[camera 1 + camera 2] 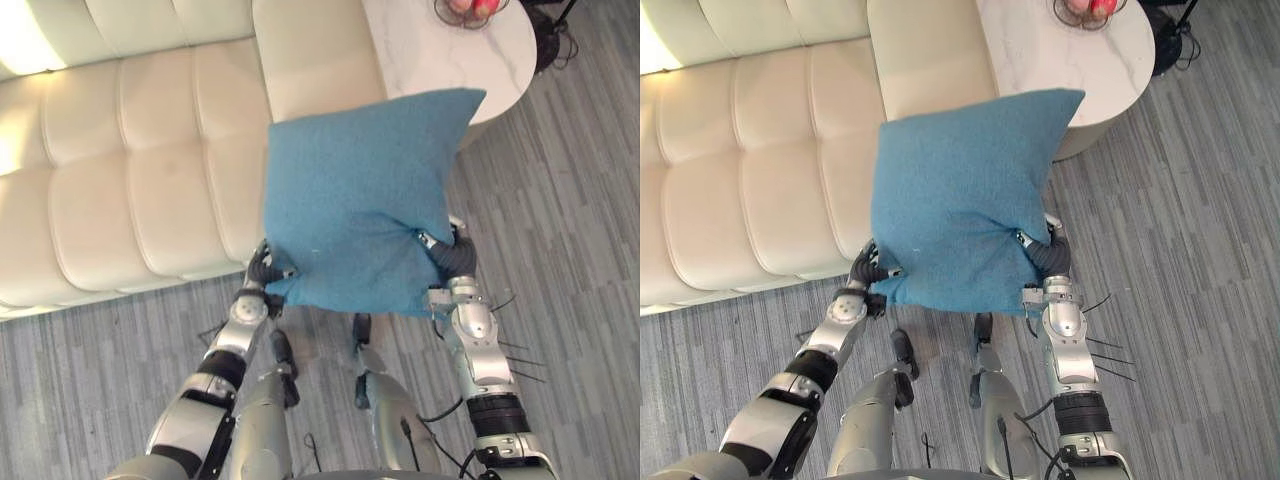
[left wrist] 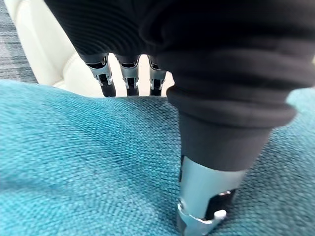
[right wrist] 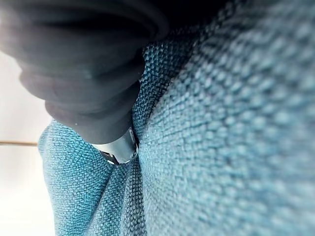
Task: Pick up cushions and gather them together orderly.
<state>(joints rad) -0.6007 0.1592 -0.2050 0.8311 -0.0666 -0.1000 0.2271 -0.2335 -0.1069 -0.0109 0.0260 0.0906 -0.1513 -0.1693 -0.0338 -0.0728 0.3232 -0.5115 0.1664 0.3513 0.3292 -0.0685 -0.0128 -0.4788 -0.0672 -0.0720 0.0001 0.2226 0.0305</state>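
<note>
A teal blue cushion (image 1: 360, 190) hangs upright in the air in front of me, held by its two lower corners. My left hand (image 1: 262, 268) pinches the lower left corner: in the left wrist view its fingers (image 2: 129, 78) hook over the cushion's edge and the thumb (image 2: 206, 196) presses into the fabric (image 2: 74, 162). At the lower right corner my right hand (image 1: 452, 255) grips the cloth, with its thumb (image 3: 118, 147) sunk into a crease of the weave (image 3: 236, 147). The cushion hides most of both hands' fingers from the head camera.
A cream tufted sofa (image 1: 130, 160) stretches behind and left of the cushion. To its right stands a round white marble table (image 1: 440, 50) with a fruit bowl (image 1: 468, 8) on it. Grey striped carpet (image 1: 570, 230) covers the floor.
</note>
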